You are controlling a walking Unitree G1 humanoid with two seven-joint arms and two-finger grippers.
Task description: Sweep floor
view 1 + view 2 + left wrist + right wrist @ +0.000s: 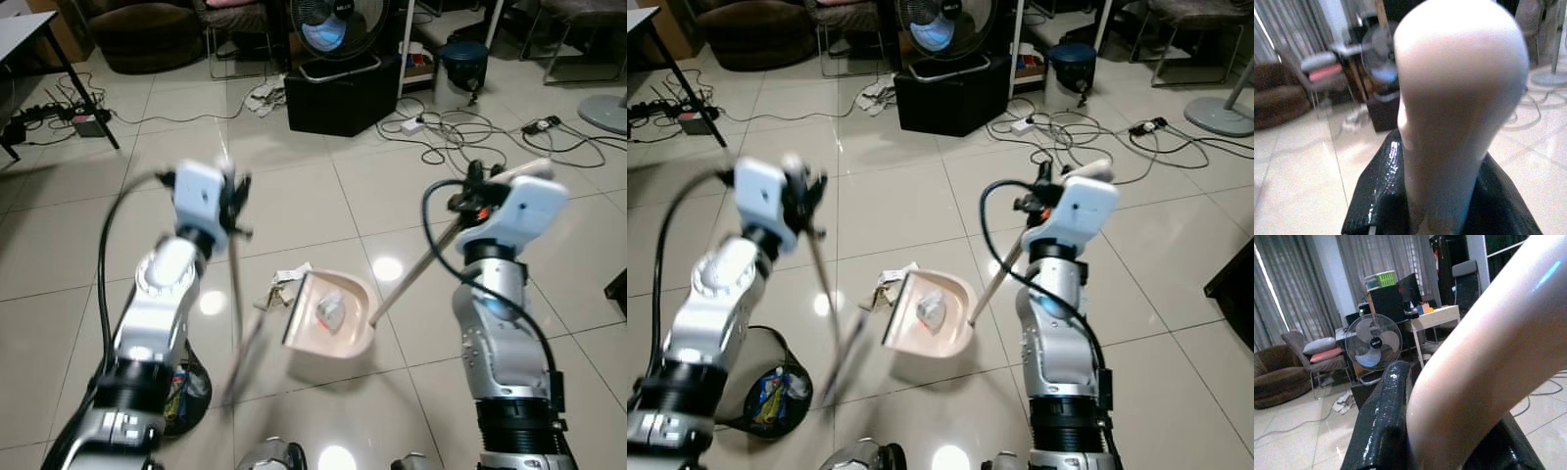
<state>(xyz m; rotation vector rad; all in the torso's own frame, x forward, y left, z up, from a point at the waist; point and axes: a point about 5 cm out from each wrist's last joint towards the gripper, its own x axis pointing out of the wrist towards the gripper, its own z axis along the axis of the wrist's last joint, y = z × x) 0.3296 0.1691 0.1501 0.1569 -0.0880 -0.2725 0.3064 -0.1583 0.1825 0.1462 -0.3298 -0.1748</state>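
- Pink plastic dustpan (333, 318) is held just off the tiles below and between both arms, its long handle (416, 269) slanting up into the right gripper (480, 191), which is clamped round it.
- Left gripper (233, 201) grips the broom stick (238, 294); its long axis runs down to the paper scraps (279, 289) just beside the pan's mouth.
- Fan (1374, 340) badge is too small to read.

glossy tiled floor (294, 196), fan (1373, 341), curtains (1376, 257)

head eyes: down, shared floor (294, 206) | wrists: close (handles)
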